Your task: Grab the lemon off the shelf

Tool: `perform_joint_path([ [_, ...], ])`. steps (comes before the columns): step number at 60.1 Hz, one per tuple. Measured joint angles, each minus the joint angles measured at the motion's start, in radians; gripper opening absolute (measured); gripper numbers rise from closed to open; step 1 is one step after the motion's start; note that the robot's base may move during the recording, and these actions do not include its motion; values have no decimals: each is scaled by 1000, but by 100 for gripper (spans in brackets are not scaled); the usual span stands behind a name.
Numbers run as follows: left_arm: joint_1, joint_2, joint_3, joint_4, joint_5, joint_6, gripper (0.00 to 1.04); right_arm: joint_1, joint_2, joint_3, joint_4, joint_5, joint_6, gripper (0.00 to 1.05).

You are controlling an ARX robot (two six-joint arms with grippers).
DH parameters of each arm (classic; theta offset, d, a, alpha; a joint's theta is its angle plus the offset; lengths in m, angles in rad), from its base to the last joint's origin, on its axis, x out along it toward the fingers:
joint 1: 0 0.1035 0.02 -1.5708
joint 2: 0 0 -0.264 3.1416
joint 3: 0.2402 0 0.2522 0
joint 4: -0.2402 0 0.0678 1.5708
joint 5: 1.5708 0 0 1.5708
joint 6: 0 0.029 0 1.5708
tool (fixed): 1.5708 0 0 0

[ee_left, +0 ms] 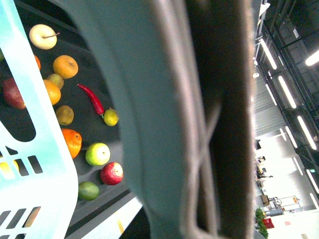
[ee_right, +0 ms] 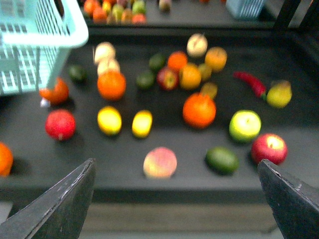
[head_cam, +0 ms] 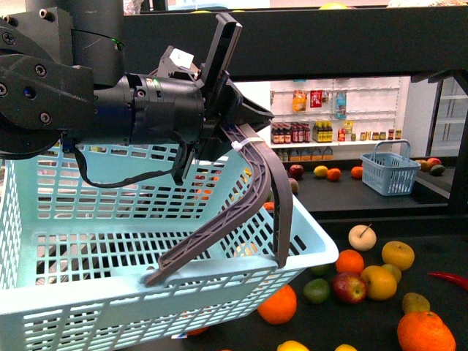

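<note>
Up front, the left gripper (head_cam: 219, 274) has its fingers clamped on the handle of the pale blue basket (head_cam: 88, 292) above the shelf (head_cam: 409, 252). Its wrist view shows fruit and ceiling lights beyond the basket. From the right wrist, the right gripper (ee_right: 174, 199) is spread wide; the lemon (ee_right: 142, 123), probably, lies blurred among fruit on the tray.

The left pincer (head_cam: 219, 274) angles downward with its fingers closed on the basket's handle; the right pincer (ee_right: 177, 199) hovers with fingers spread wide.
</note>
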Motion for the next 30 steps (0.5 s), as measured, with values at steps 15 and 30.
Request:
perform_joint_path([
  [15, 1, 5, 0, 0, -11, 3, 6, -78, 432, 63, 164, -100, 84, 97],
  [30, 1, 5, 0, 0, -9, 5, 6, -45, 1194, 307, 499, -120, 146, 97],
])
